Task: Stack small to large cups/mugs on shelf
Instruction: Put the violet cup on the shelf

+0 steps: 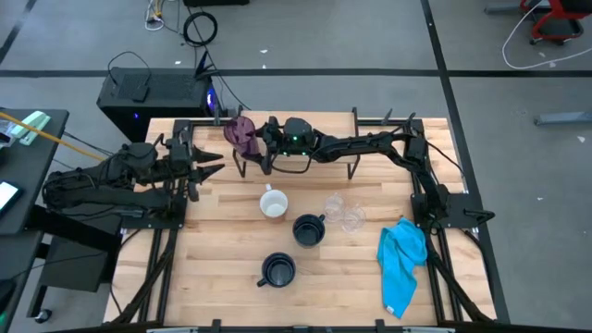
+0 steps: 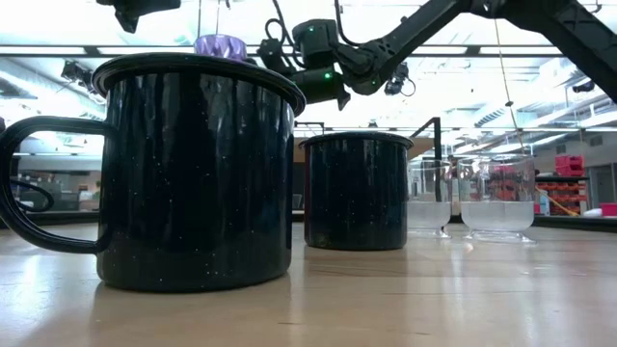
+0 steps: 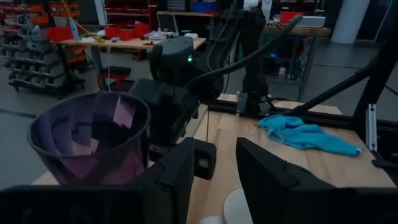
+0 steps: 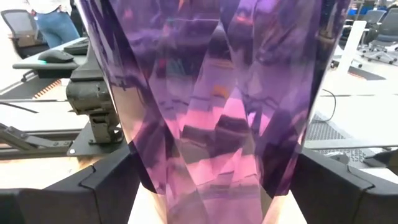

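My right gripper (image 1: 252, 139) reaches over the low shelf (image 1: 338, 128) at the table's far side and is shut on the purple faceted tumbler (image 1: 242, 131), which also shows in the left wrist view (image 3: 90, 137). My left gripper (image 1: 211, 166) is open and empty just left of the tumbler. On the tabletop stand a white mug (image 1: 274, 203), two navy mugs (image 1: 308, 229) (image 1: 277, 269) and two clear glasses (image 1: 333, 205) (image 1: 351, 219), each on its base. My right gripper pinches the tumbler's lower wall (image 4: 140, 158) between its two fingers (image 4: 106, 183), one on either side. The fingers lie level and come from the table's right. The tumbler stands upright, mouth up. Whether its base rests on the shelf board, I cannot tell.
A bright blue cloth (image 1: 402, 259) lies crumpled at the table's right edge. The shelf's black wire legs (image 1: 352, 169) stand behind the mugs. Bare tabletop lies along the near edge and at the left.
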Robot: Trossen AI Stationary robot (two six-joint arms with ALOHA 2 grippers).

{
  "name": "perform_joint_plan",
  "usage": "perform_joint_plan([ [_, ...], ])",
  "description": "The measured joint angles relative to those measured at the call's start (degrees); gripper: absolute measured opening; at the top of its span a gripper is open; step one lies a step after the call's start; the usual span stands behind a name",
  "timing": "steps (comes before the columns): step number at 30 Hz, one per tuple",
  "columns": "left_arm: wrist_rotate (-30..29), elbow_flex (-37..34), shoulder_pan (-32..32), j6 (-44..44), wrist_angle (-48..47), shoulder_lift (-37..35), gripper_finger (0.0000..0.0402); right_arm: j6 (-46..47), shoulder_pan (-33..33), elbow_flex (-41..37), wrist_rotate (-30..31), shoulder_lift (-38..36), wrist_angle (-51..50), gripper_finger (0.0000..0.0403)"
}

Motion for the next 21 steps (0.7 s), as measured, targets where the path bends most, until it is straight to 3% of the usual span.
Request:
perform_joint_plan([
  [21,0.0,0.0,0.02,-0.89,-0.29,0.02,0.0119,-0.18,-0.48,0.09,1.39,-0.13,-2.36,0.0369],
])
